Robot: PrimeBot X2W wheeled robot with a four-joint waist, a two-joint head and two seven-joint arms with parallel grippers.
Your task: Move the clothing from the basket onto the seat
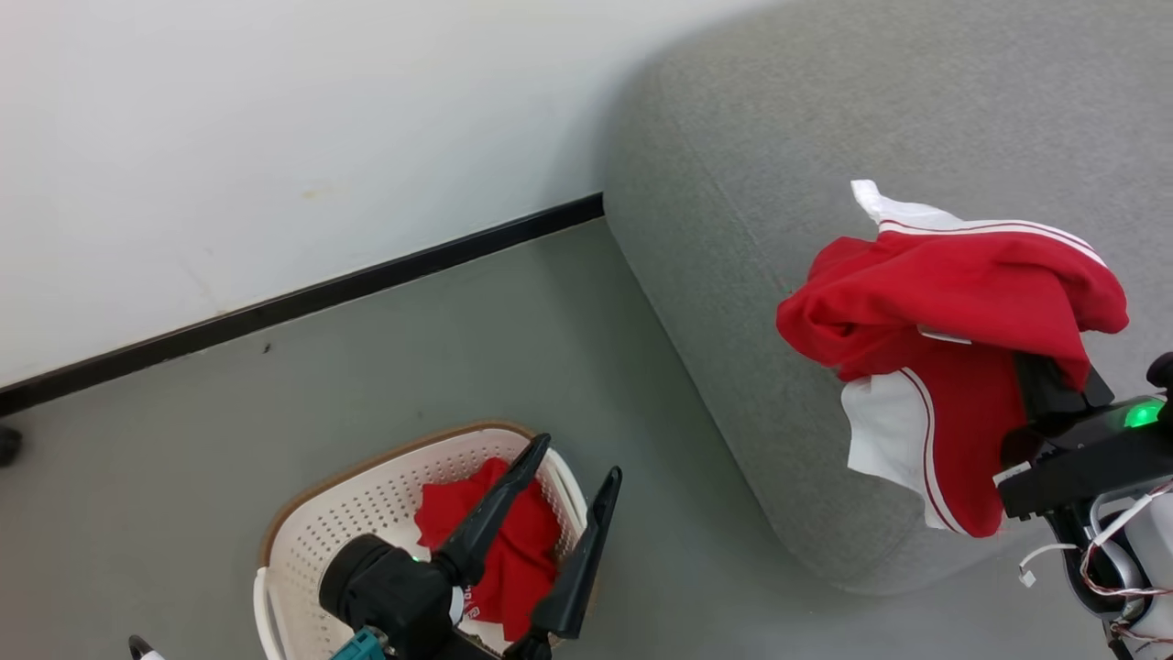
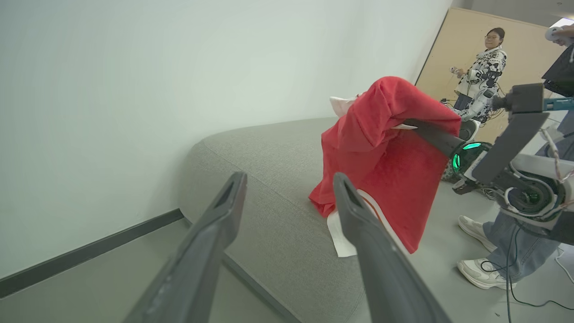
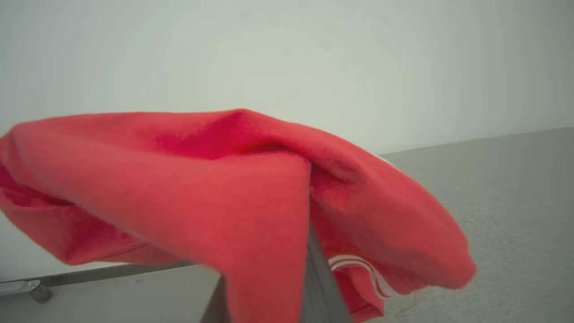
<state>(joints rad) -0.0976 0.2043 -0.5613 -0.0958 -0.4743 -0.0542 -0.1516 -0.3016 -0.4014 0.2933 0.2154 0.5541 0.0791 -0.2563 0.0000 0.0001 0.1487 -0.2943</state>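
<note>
over seat (image 1: 733,275) edge, right jaws apparently clamp clothing (image 1: 953,293); left jaws gape above basket (image 1: 353,509)

Your left end effector (image 1: 578,456) has long matte-black tapered fingers (image 1: 495,513) and a teal bit (image 1: 362,646) behind. The right wrist (image 1: 1081,467) is black with a green light (image 1: 1141,414) and loose white-and-red cables (image 1: 1118,541).

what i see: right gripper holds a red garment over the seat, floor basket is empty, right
No, the basket is not empty: the head view shows a second red garment in it. The right gripper does hold a garment over the seat.
</note>
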